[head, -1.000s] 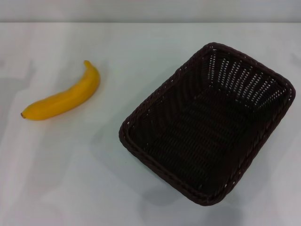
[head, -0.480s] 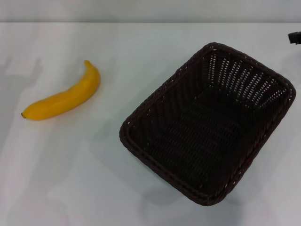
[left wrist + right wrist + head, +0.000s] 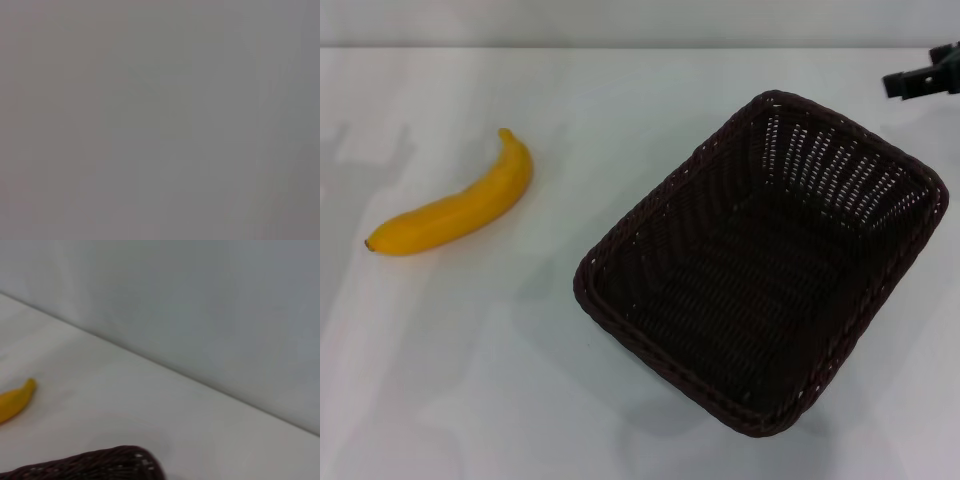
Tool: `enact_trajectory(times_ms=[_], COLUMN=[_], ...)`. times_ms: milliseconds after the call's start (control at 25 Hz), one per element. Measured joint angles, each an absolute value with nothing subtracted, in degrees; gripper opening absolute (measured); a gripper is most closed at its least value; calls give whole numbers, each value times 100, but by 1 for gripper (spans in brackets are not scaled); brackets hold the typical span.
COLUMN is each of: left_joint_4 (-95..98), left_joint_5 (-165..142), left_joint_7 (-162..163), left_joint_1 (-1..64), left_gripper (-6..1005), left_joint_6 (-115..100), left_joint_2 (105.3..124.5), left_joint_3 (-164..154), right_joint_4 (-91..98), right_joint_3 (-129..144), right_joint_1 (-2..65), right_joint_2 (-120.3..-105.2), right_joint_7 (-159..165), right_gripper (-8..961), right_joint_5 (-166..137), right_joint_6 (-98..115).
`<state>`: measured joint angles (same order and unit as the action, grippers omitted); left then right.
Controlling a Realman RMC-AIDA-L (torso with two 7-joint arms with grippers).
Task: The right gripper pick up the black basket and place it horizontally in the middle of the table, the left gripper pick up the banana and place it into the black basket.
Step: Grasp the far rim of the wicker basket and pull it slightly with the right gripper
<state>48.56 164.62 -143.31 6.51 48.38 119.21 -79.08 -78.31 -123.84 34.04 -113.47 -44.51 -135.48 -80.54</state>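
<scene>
One banana [image 3: 455, 207] lies on the white bench [image 3: 620, 110] at left, well apart from one black basket [image 3: 765, 260] sitting askew at right. Beyond the basket's far corner, the right end effector [image 3: 923, 76] shows at the edge; its fingers are open.

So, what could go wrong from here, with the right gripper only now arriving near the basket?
1. The black basket sits at an angle on the table; the right gripper, at the far right edge, may catch the sloped rim badly and tip it.
2. A swinging basket could perhaps knock the banana, which lies loose to its left.
3. The left gripper is out of view.
</scene>
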Motion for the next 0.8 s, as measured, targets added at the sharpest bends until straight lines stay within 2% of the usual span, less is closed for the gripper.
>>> enact_trajectory(times_ms=[240, 800], left_joint_4=[4813, 4918], left_joint_5=[16462, 16481], left_joint_7=[-14340, -14504], left_joint_1=[645, 407], left_gripper=[880, 880], left_joint_6=[4846, 4908], left_joint_2=[11928, 11922], left_joint_3=[-7909, -7412], right_joint_4=[-7688, -7316], right_joint_3=[-12188, -12022], right_joint_1=[3451, 3504], right_joint_2=[-11471, -11511], right_joint_7=[-4610, -4633], right_gripper=[759, 758], right_joint_5=[-13547, -13463], right_joint_6=[-8044, -7847])
